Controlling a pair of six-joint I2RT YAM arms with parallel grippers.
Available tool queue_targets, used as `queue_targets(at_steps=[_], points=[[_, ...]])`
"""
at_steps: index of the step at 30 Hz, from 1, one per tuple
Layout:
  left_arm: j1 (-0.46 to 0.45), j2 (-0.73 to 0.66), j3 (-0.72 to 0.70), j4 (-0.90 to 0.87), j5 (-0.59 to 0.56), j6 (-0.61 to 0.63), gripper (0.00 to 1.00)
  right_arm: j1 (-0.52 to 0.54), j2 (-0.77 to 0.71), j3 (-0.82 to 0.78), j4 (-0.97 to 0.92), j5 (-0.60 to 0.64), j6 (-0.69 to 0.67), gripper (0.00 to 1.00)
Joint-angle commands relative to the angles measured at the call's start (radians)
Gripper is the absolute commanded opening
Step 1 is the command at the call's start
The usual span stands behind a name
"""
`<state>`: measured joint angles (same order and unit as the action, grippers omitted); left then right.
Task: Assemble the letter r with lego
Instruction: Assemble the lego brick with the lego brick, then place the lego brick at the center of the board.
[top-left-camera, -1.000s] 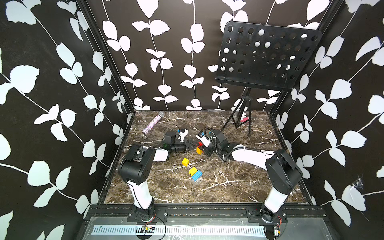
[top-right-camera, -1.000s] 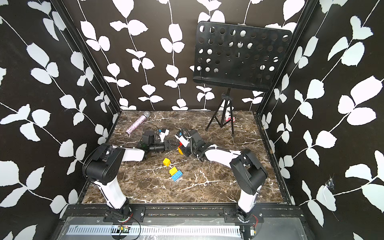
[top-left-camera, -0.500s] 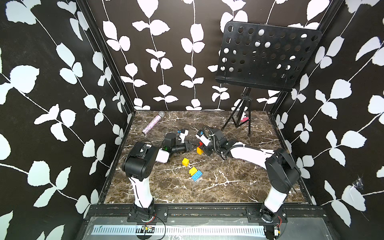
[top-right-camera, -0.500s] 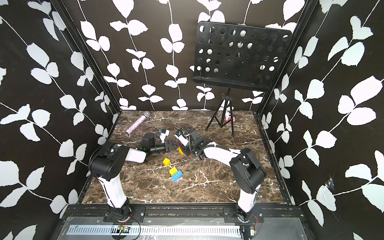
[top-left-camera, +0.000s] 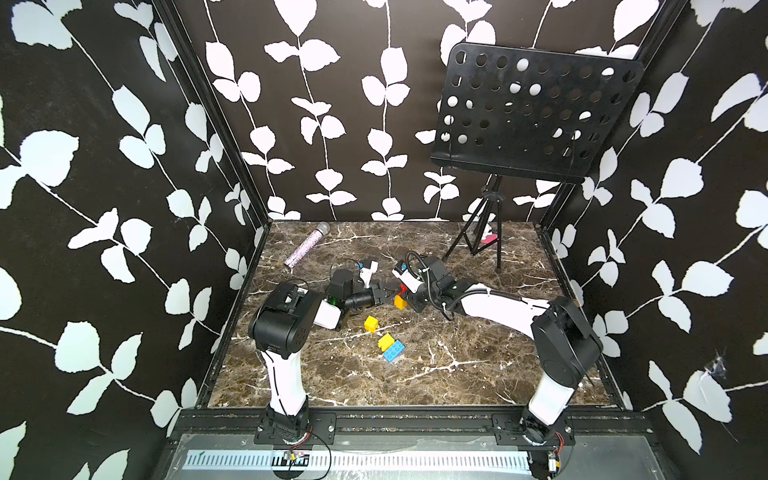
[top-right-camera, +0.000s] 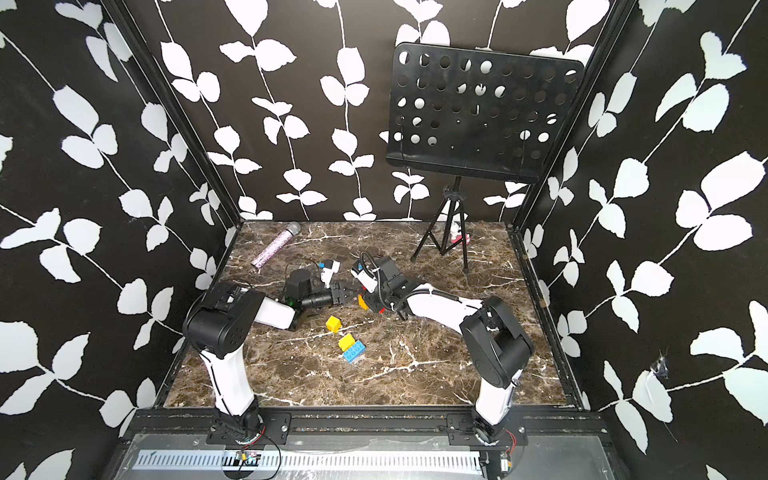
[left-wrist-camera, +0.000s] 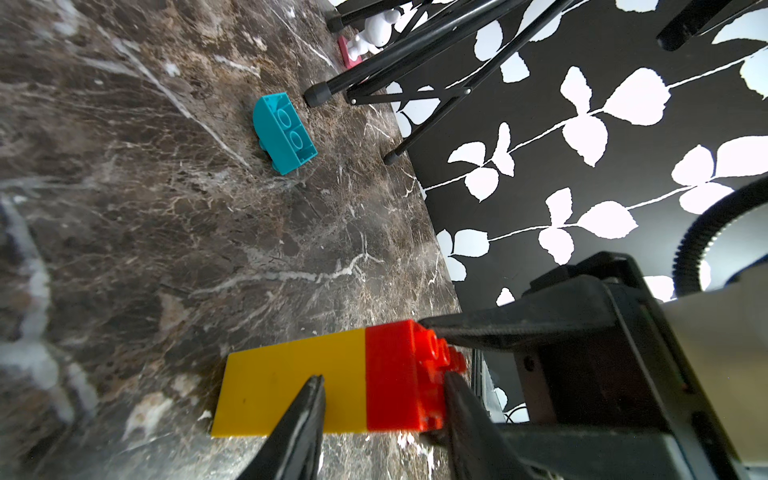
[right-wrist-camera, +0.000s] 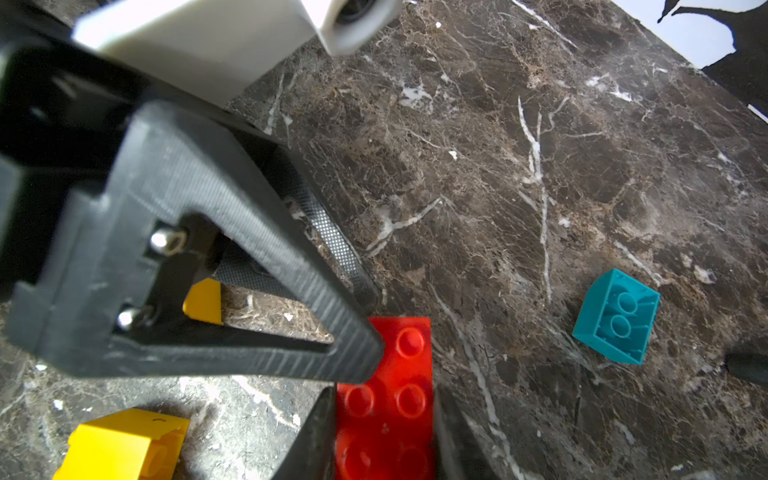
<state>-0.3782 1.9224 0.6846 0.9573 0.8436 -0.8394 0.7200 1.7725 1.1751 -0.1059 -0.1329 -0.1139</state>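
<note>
Mid-table, right gripper (right-wrist-camera: 384, 419) clamping red brick (right-wrist-camera: 411, 374), left gripper (left-wrist-camera: 382, 380) part-open, touching it.

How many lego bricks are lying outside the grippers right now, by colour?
yellow bricks: 2
blue brick: 1
teal brick: 1
Total: 4
Left out: the red-and-yellow stack in the right gripper.
</note>
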Motion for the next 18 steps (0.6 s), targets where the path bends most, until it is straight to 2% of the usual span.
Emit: queue_targets(at_steps=[1, 8, 9, 11, 13, 15, 16, 18], points=[[-0.01, 0.078, -0.082, -0.279, -0.073, 0.026, 0.46, -0.003, 0.058, -0.005, -0.146, 0.028, 0.009, 0.11], [-0.01, 0.061, -0.097, -0.278, -0.076, 0.021, 0.44, -0.002, 0.078, 0.001, -0.123, 0.017, 0.024, 0.08], [-0.007, 0.048, -0.094, -0.28, -0.074, 0.017, 0.47, -0.003, 0.073, 0.003, -0.122, 0.021, 0.023, 0.08], [0.0, 0.002, -0.075, -0.305, -0.074, 0.02, 0.64, -0.003, 0.056, 0.011, -0.12, 0.03, 0.017, 0.08], [0.008, -0.07, -0.027, -0.4, -0.08, 0.059, 0.75, -0.004, 0.034, 0.025, -0.121, 0.034, 0.01, 0.07], [0.013, -0.138, 0.044, -0.553, -0.105, 0.13, 0.95, -0.007, 0.015, 0.041, -0.122, 0.039, 0.005, 0.07], [0.015, -0.171, 0.089, -0.641, -0.127, 0.17, 0.99, -0.009, 0.008, 0.049, -0.121, 0.038, 0.001, 0.07], [0.03, -0.222, 0.15, -0.723, -0.148, 0.205, 0.99, -0.012, -0.003, 0.068, -0.123, 0.038, -0.006, 0.07]])
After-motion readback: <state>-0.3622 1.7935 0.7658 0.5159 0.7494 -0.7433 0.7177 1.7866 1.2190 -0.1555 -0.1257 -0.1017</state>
